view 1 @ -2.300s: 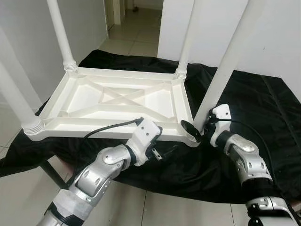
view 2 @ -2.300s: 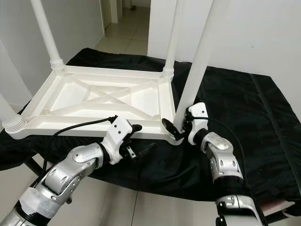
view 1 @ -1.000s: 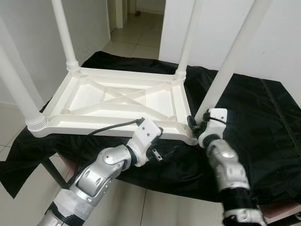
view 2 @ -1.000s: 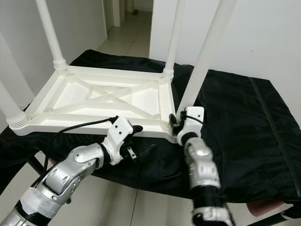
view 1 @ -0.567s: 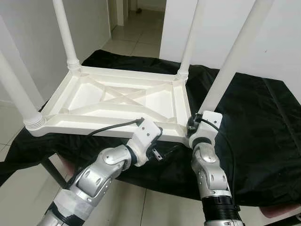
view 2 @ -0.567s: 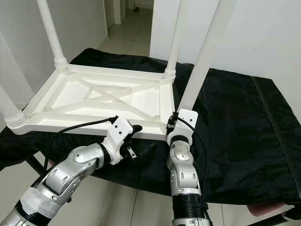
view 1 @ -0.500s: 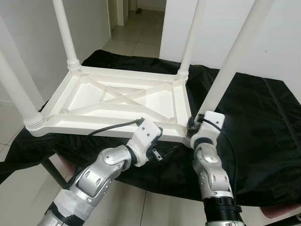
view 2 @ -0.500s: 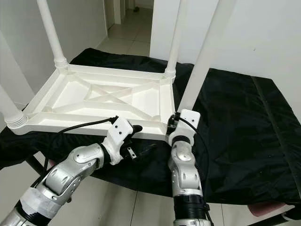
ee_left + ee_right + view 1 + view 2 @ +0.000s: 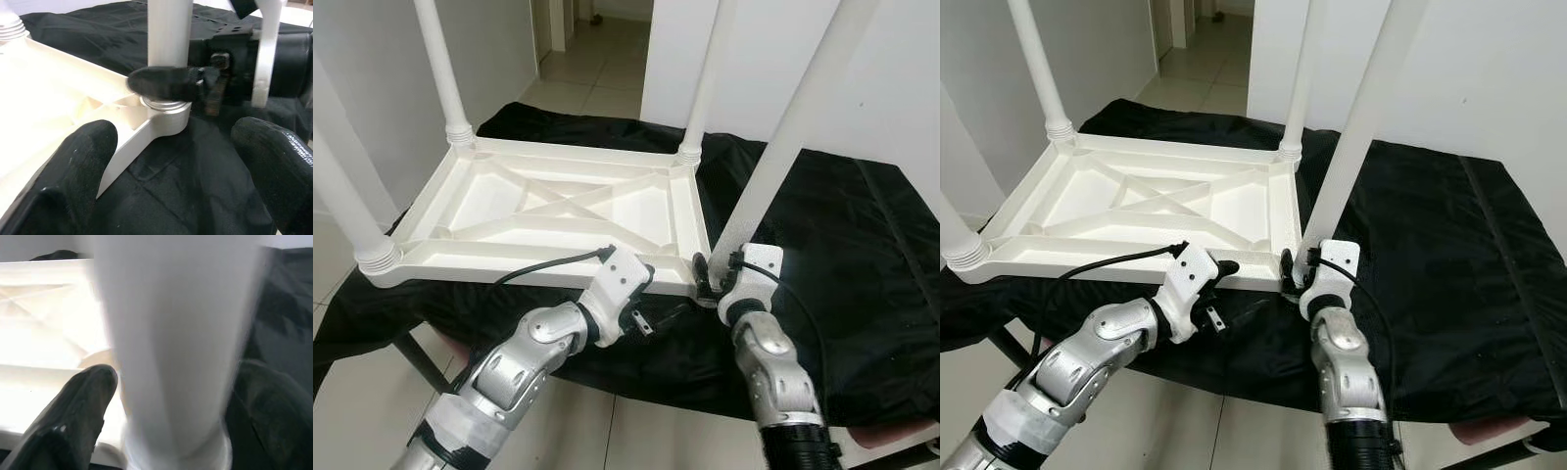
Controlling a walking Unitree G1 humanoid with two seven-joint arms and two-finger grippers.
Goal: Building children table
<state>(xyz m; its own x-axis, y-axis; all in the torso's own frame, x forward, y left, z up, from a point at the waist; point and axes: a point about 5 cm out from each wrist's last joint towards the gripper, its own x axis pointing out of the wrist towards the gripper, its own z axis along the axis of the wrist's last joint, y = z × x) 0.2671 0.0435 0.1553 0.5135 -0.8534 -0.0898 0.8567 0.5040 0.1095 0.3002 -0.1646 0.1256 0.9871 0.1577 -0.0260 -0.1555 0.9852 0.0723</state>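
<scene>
Upturned table (image 9: pixel 558 211) on cloth (image 9: pixel 842 245), legs up.
Right gripper (image 9: pixel 710 277) around near-right leg (image 9: pixel 773 166); left gripper (image 9: pixel 651 315) just before near edge.

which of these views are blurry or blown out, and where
Right wrist view: the table leg is smeared soft and the tabletop underside is overexposed. Left wrist view: the left gripper's fingers are fairly sharp, while the right gripper at the leg socket is blurred. Both eye views are evenly lit and crisp.
</scene>
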